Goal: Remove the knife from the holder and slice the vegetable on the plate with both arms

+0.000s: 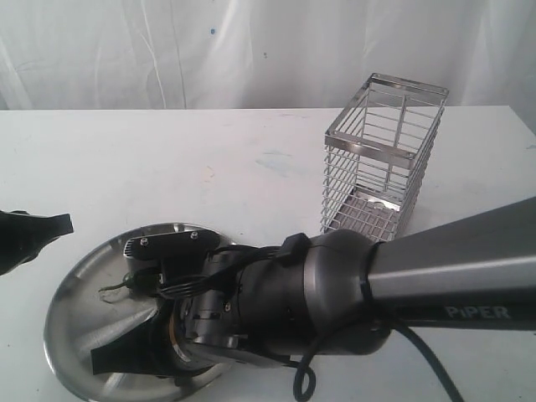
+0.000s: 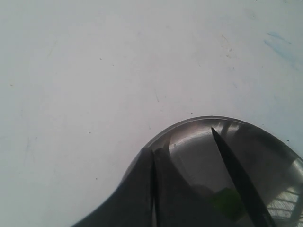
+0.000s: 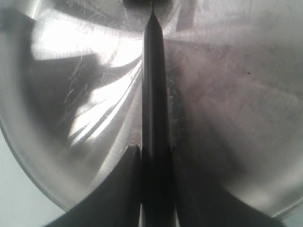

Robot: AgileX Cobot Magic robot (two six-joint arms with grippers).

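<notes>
The steel plate (image 1: 79, 280) lies at the table's front left. My right gripper (image 3: 156, 156) hangs over the plate (image 3: 227, 94), shut on the knife, and the dark pointed blade (image 3: 154, 85) runs out from between its fingers across the plate. The green vegetable (image 2: 227, 201) lies on the plate (image 2: 199, 142) beside the blade (image 2: 236, 175). In the exterior view only the vegetable's thin stem end (image 1: 126, 283) shows past the right arm's wrist. At the plate's rim my left gripper (image 2: 152, 156) is shut with nothing in it, and in the exterior view this gripper (image 1: 59, 224) is at the far left.
The chrome wire holder (image 1: 381, 159) stands upright at the back right, with nothing showing inside it. The right arm's grey PIPER link (image 1: 452, 276) crosses the front right of the table. A white curtain hangs behind the white table (image 1: 209, 159).
</notes>
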